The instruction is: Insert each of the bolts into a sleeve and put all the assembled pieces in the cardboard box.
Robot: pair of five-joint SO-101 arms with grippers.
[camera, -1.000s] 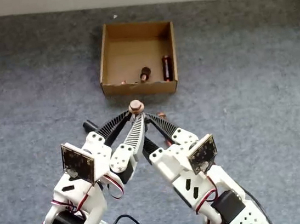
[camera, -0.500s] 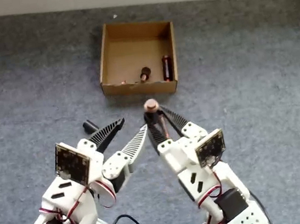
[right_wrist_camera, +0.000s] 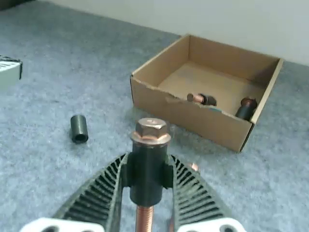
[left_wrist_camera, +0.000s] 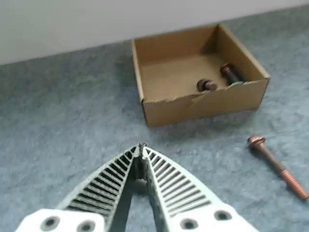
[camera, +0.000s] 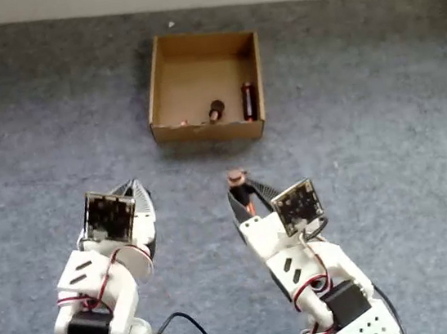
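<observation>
I judge the step in hand is to carry the black sleeve (right_wrist_camera: pixel 146 186), with the copper bolt (right_wrist_camera: pixel 150 131) through it, to the cardboard box (camera: pixel 206 130) at the upper centre. It should pass above the near wall and be let go only over bare floor, away from the two assembled pieces (camera: pixel 249 102) inside. At lower left, the left gripper (camera: pixel 136 188) has its fingers pressed together, with nothing between them. Right of centre, the right gripper (right_wrist_camera: pixel 147 164) is closed firmly around the sleeve.

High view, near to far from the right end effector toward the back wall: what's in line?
Right end effector gripping a sleeved bolt → box front wall → left piece and right piece inside, about level → box's far wall.
</observation>
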